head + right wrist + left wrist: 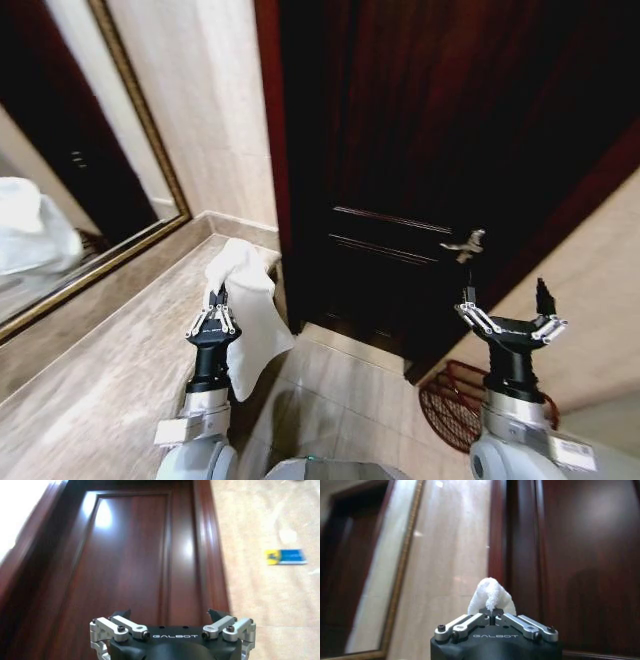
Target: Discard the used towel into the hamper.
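Left end effector [212,322] is raised over the stone worktop [90,370], fingers pressed together on a fold of the white towel [247,310] — the cloth hangs down just beside it on its right and pokes up between the fingertips in the left wrist view [491,599]. Right end effector [510,322] is held up with fingers spread wide, gripping nothing, facing the dark wooden door [440,150]. The hamper [455,402] sits on the floor below the right end effector — well apart from the towel.
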`<state>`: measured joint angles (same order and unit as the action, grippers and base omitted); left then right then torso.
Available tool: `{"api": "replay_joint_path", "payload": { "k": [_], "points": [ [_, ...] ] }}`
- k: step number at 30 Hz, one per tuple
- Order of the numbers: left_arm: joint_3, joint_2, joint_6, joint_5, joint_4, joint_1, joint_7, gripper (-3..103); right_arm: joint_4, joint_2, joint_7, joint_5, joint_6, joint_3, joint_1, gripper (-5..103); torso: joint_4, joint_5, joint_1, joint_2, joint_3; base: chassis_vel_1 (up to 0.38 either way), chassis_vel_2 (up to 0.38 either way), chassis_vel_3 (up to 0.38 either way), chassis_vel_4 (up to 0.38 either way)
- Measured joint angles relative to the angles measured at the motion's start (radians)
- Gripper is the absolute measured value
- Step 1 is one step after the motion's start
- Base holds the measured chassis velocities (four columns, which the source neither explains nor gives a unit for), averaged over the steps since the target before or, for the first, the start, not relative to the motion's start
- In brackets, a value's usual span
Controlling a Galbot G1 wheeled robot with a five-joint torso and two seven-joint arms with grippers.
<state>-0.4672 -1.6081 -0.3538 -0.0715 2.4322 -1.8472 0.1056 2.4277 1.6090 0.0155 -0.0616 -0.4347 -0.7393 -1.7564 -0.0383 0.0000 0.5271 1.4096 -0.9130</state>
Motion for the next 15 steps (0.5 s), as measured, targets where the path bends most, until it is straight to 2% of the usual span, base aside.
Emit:
{"api": "replay_joint_path", "payload": {
  "k": [15],
  "points": [
    [-0.001,0.000,-0.002,0.010,-0.021,0.019,-0.002,0,-0.008,-0.010,0.002,-0.012,0.002,-0.005,0.000,100,-0.0001,0.0001,0.000,0.000,0.000,-0.121,-0.129,-0.120,-0.121]
  ]
}}
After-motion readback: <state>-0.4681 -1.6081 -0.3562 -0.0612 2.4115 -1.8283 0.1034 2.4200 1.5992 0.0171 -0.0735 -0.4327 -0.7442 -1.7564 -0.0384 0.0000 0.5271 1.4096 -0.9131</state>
